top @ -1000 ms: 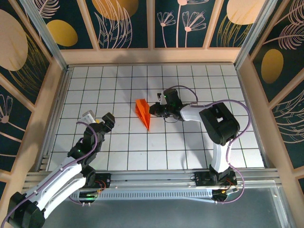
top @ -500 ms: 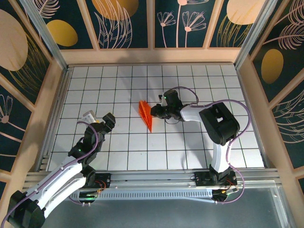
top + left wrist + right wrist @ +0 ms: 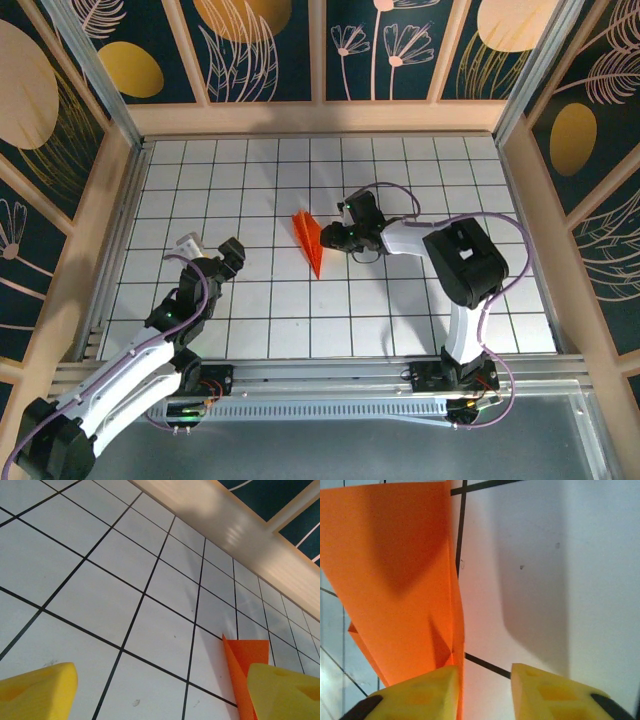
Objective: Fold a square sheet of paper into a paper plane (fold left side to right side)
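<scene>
My R gripper (image 3: 323, 237) sits at paper wedge (image 3: 307, 238)'s right edge, jaws slightly apart; wedge's long axis runs far-near; L gripper (image 3: 160, 692) spread wide, well apart.

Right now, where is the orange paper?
In the overhead view, the orange paper lies near the middle of the white gridded table, close beside the right hand, with the left hand farther off on its left.

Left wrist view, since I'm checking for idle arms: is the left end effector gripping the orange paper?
No, the left end effector is open, bare table between its fingers.
</scene>
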Available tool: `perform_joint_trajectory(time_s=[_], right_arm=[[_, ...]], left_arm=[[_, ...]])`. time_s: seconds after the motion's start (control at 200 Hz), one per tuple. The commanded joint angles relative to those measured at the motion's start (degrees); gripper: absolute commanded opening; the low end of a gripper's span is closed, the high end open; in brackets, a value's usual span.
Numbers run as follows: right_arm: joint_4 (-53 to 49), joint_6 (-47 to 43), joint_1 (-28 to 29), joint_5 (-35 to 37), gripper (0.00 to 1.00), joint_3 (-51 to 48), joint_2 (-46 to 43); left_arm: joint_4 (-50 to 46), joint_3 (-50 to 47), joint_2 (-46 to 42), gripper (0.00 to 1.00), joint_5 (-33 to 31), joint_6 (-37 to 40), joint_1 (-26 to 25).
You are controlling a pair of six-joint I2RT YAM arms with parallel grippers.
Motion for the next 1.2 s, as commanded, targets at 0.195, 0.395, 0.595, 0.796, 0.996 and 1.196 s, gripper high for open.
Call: perform_joint_trajectory(time_s=[0.195,0.395,0.595,0.796,0.996,1.196], right_arm=[[-21.1,-11.5,4.2,9.8,0.49,11.4,-5.3],[-26.1,-12.4,7.5,8.6,0.54,17.1,-1.4],[-27.5,-12.2,8.2,8.6,0.56,19.5,1.5],[-28.2,-12.3,8.9,9.5,0.56,21.0,3.5],[-28.8,-12.3,9.7,10.4,0.56,22.9,5.8],[-29.6,-12.2,10.1,11.5,0.56,24.2,7.5]], left_arm=[[3.7,0.1,4.7,0.91,3.5,1.0,0.2],[4.3,0.0,6.0,0.92,3.9,0.6,0.2],[3.8,-0.3,5.5,0.92,3.8,0.4,0.2],[4.0,-0.6,5.6,0.92,3.9,0.2,0.3],[3.9,-0.4,5.6,0.92,4.0,0.3,0.2],[3.8,-0.7,5.5,0.92,3.9,0.1,0.3]])
